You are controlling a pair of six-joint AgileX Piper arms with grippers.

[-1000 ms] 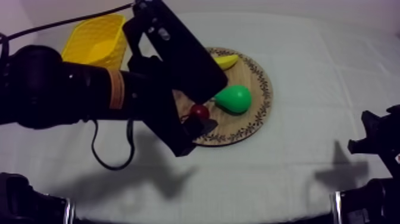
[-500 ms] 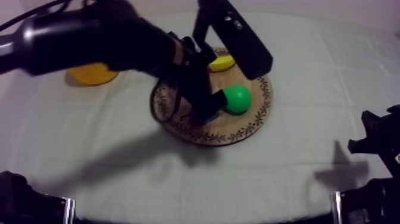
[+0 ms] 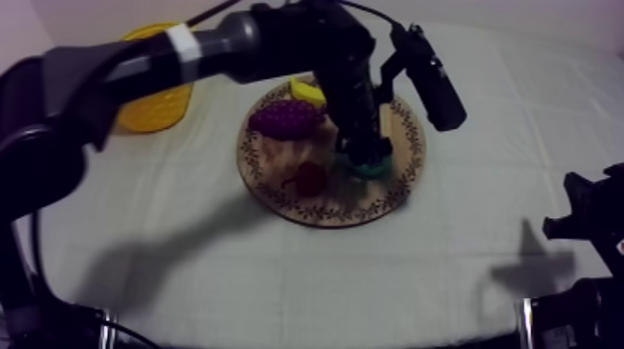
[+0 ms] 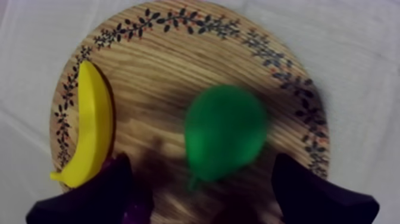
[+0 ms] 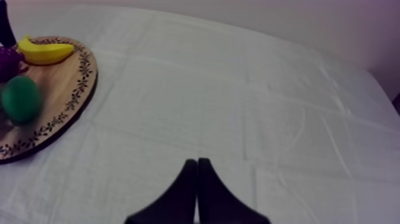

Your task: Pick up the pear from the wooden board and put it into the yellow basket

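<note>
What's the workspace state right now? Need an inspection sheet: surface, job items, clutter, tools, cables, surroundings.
surface: table under a grey-white cloth, lightly creased.
job's things: pear lying on the wooden board; yellow basket at the table's far left, partly hidden.
clutter: banana, grapes and small red fruit, all on the board.
tools: left tool open, a finger to each side of the pear, not gripping it; right tool shut on nothing, over bare cloth away from the board.
cables: black cable along the left arm.
surroundings: plain wall behind the table; nothing else seen.
</note>
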